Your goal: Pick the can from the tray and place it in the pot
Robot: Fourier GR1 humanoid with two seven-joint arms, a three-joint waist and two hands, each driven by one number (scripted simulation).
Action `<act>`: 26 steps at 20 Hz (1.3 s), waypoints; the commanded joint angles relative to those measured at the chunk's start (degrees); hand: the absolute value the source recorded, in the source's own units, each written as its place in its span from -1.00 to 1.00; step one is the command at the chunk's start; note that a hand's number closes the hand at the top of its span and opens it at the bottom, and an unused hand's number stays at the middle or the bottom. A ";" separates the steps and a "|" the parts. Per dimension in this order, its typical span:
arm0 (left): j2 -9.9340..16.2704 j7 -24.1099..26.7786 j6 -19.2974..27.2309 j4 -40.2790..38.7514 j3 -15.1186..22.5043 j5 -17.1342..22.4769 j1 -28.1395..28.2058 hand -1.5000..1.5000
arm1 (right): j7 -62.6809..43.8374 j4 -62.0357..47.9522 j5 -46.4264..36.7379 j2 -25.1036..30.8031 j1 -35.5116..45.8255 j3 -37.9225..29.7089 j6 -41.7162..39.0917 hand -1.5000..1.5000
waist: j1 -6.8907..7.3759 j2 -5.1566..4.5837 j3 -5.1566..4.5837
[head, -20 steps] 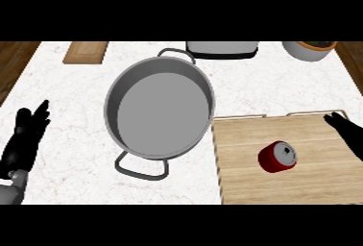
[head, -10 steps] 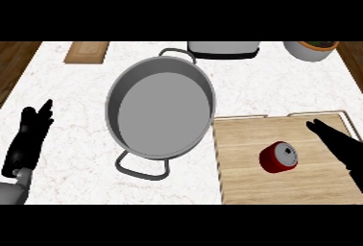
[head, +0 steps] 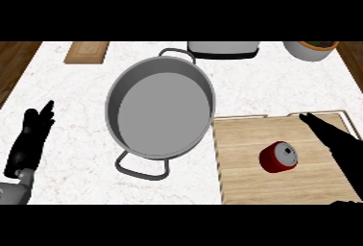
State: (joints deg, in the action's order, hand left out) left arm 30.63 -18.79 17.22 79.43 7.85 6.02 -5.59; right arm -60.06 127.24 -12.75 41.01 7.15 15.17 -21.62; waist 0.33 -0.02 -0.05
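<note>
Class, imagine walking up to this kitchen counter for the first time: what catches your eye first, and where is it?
The big grey pot with two handles dominates the middle of the white counter. Next comes the red can lying on the wooden tray at lower right, with the black right hand stretched out open just beside it.

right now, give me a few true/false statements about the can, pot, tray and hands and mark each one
1. The red can lies on the wooden tray. True.
2. The pot already holds the can. False: the pot is empty and the can is on the tray.
3. The right hand is curled round the can. False: its fingers are straight, and it is beside the can, to the right.
4. The left hand shows at the view's left edge, open, far from the tray. True.
5. The pot stands left of the tray. True.
</note>
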 commanded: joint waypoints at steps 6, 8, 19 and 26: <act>-0.47 -3.81 -1.53 4.13 -2.88 -2.84 0.23 0.00 | 1.04 -9.53 -8.68 -6.71 2.72 2.31 -2.67 -1.00 | -0.01 0.03 0.05; -2.15 -0.24 -2.92 0.20 -4.24 -2.64 -0.21 0.00 | -0.84 -7.28 -9.56 -7.88 2.61 2.17 -4.09 -1.00 | -0.27 0.04 0.02; -5.06 -4.83 -2.95 5.79 -3.77 -6.87 2.02 0.00 | 8.24 -17.34 -16.09 -10.58 -1.89 0.98 -3.43 -1.00 | -0.16 0.04 0.07; -6.45 0.56 -5.92 -0.48 -8.73 -7.16 1.20 0.00 | 9.92 -22.18 -17.44 -15.01 0.65 -1.41 -5.79 -1.00 | -0.23 0.00 0.04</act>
State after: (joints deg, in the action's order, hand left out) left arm 25.19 -20.88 12.14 81.17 0.96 -0.70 -5.14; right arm -51.35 108.99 -28.89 27.90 7.81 14.87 -26.83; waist 0.10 0.01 -0.01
